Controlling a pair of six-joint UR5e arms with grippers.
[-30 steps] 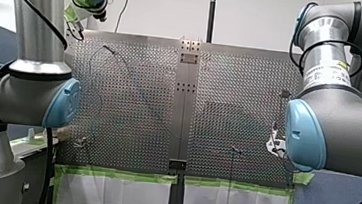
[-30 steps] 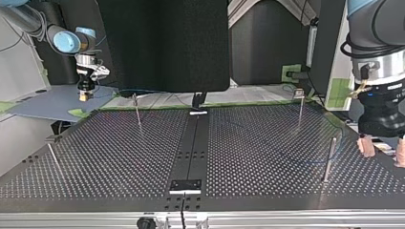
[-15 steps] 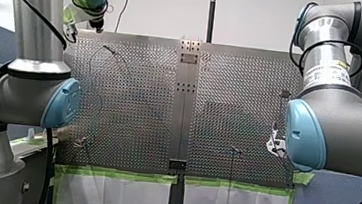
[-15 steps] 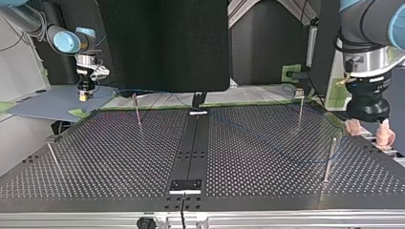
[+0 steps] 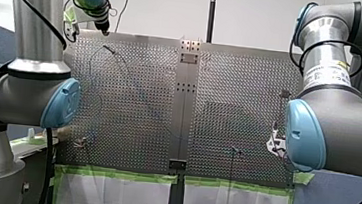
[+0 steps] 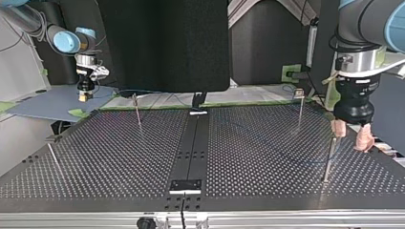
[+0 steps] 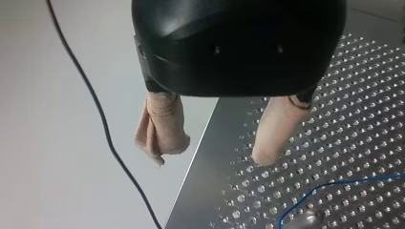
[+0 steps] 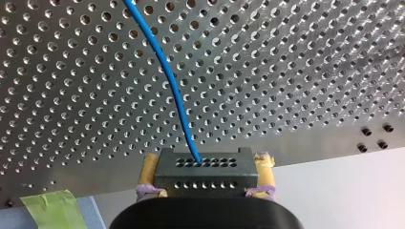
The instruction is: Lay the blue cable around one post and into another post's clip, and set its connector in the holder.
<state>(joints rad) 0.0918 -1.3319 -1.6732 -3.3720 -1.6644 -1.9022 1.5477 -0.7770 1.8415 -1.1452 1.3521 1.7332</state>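
My right gripper (image 8: 206,164) is shut on a dark grey connector block (image 8: 205,180) with rows of small holes. The blue cable (image 8: 167,81) leaves the block and runs ahead over the perforated table. In the top view my right gripper (image 6: 85,97) hangs at the far left, beyond the table's back edge. My left gripper (image 6: 351,137) stands open with beige pads at the top view's right, one fingertip close to the top of a thin post (image 6: 328,160). In the left wrist view my left gripper (image 7: 212,155) holds nothing, and the blue cable (image 7: 344,183) lies just ahead.
More thin posts stand on the table (image 6: 110,157): one at the back left (image 6: 137,112), one with a clip on top at the back right (image 6: 299,107), one at the near left (image 6: 54,161). A black strip (image 6: 193,143) runs down the middle.
My left arm has moved slightly leftward in the top view, keeping its open gripper close to the near right post. My right arm has not moved.
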